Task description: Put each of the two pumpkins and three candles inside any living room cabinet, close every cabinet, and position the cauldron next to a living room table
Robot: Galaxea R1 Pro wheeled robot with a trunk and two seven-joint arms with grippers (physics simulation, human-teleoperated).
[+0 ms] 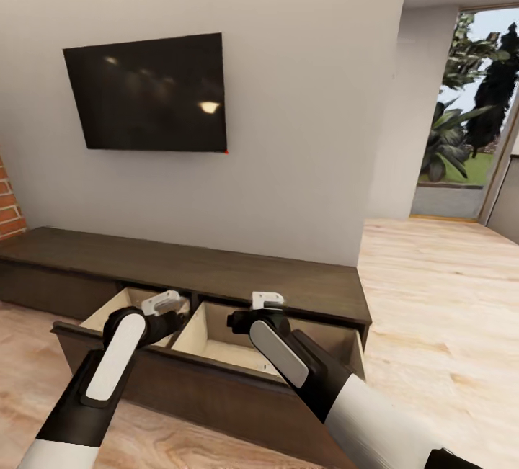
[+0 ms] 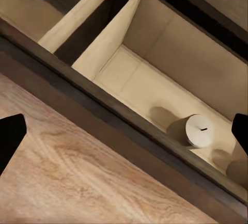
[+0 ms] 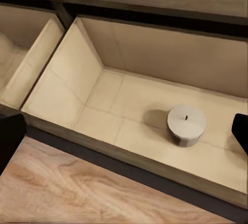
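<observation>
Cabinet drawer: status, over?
Both grippers open, empty, above the open drawer. One candle upright inside the right compartment. Nothing in the way.

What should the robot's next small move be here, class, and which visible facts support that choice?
Probably draw both arms back from the open cabinet drawer. One candle already stands upright on the drawer floor, and the left gripper and right gripper both appear open and empty above it, so fetching the next item seems sensible.
</observation>
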